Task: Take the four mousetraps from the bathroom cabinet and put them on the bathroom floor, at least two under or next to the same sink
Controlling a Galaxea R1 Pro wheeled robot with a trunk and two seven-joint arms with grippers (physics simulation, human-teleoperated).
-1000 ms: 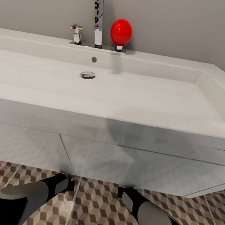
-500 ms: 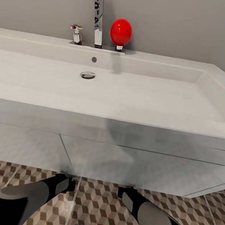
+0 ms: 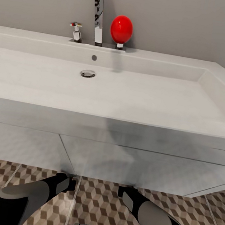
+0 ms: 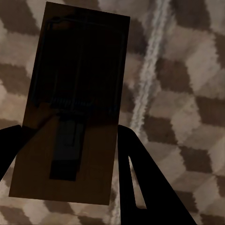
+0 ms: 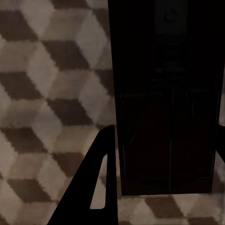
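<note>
Fingers of the left gripper (image 4: 70, 154) stand on either side of a mousetrap (image 4: 70, 108), one dark finger (image 4: 145, 183) against its long edge and the other showing as a dark wedge at the opposite edge, so the jaws look clamped on the brown wooden board. Its dark metal parts run down the middle of the board, which reaches out well past the fingertips. Beyond it lies the bathroom floor (image 4: 187, 93) with its cube pattern and a pale grout line.

On the right gripper (image 5: 161, 159), one finger (image 5: 101, 183) lies just beside the long edge of a second mousetrap (image 5: 164, 93), very dark in shadow; a sliver of the other finger shows at the far edge. That board also sits between the fingers, apparently gripped, and extends past their tips over the patterned tiles.

From the head view, both arms reach forward and down under the front of the sink (image 3: 110, 126), a wide white basin with a chrome tap (image 3: 99, 12) and a red egg-shaped object (image 3: 121, 29) at its back edge
</note>
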